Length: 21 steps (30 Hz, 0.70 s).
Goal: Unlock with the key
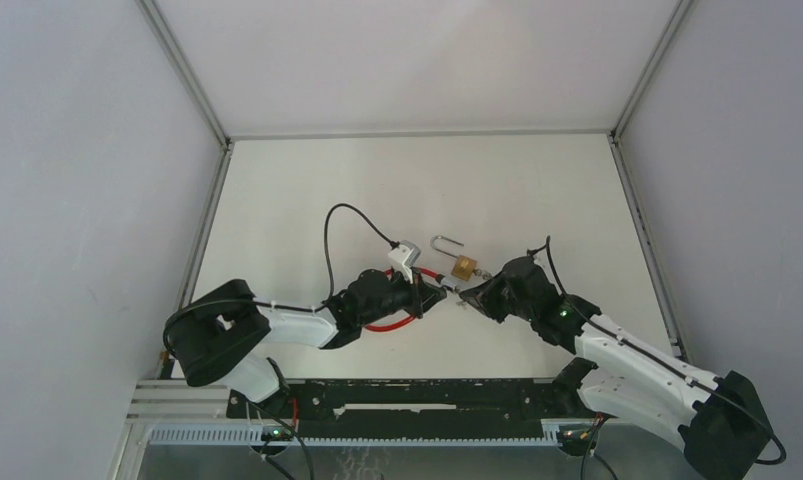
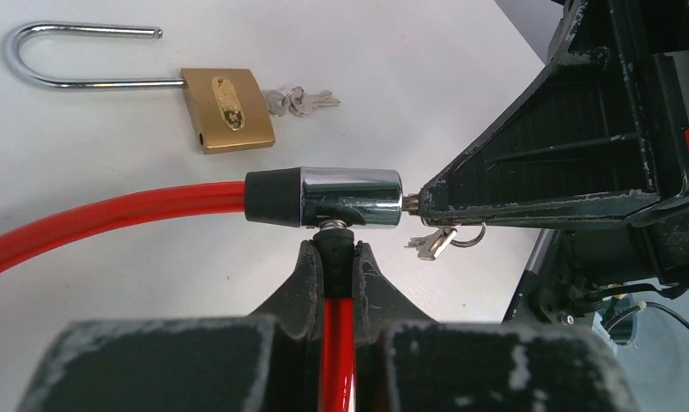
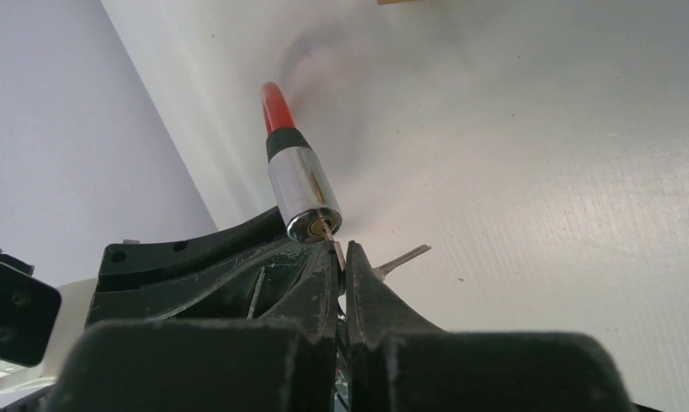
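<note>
A red cable lock (image 1: 397,322) ends in a chrome cylinder (image 2: 351,196). My left gripper (image 2: 335,257) is shut on the cable's black end piece just below that cylinder, holding it above the table. From the right, my right gripper (image 3: 341,253) is shut on the key (image 3: 328,230), whose blade sits in the brass keyhole of the cylinder (image 3: 302,193). Spare keys on a ring (image 2: 435,242) hang under the right fingers (image 2: 529,184). In the top view the two grippers meet tip to tip, left (image 1: 432,293) and right (image 1: 467,293).
A brass padlock (image 2: 227,109) with an open long shackle (image 2: 75,56) lies on the white table (image 1: 537,190) just beyond the grippers, its own small keys (image 2: 299,100) in it. A black camera cable (image 1: 332,235) loops over the left arm. Grey walls enclose the table.
</note>
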Tool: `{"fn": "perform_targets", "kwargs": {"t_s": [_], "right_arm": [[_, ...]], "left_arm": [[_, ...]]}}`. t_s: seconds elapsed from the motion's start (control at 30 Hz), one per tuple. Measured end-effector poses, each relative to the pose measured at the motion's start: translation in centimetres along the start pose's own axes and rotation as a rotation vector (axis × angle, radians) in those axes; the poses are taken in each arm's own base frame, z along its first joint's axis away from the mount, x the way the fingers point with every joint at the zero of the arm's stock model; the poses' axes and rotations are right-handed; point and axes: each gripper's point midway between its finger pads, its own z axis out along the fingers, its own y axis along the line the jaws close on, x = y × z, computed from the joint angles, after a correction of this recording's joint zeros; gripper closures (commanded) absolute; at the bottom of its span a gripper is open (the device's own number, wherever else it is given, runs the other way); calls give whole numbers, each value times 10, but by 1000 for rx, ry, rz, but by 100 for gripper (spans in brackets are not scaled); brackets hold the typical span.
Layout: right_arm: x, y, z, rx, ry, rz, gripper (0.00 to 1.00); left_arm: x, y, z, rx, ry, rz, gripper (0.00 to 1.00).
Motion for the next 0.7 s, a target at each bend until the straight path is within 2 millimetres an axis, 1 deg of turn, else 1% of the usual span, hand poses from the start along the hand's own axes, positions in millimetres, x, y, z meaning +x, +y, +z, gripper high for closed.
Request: {"fn": "perform_targets", "kwargs": {"t_s": [0.17,0.23,0.57,0.6,0.67,0.7], "right_arm": [[-3,2,-5,-17,3,-1,100],[-3,4,-7,-26,15,-4,100],[-4,7,-16,-58,83,-6,100],[-4,8,-18,-65,88,-10,96],[-4,10,-21,-80,98,-16,84],[-5,11,-22,-89,102,-17,83]], "left_arm": [[-5,-6,3,30,-24,-1,100],[-7,-11,3,56,-31,-4,100],[-8,-21,2,110,-26,8,100],[-8,-22,2,119,-29,9,100],[-10,-25,2,130,-34,10,100],[-11,-26,2,134,-38,11,100]]}}
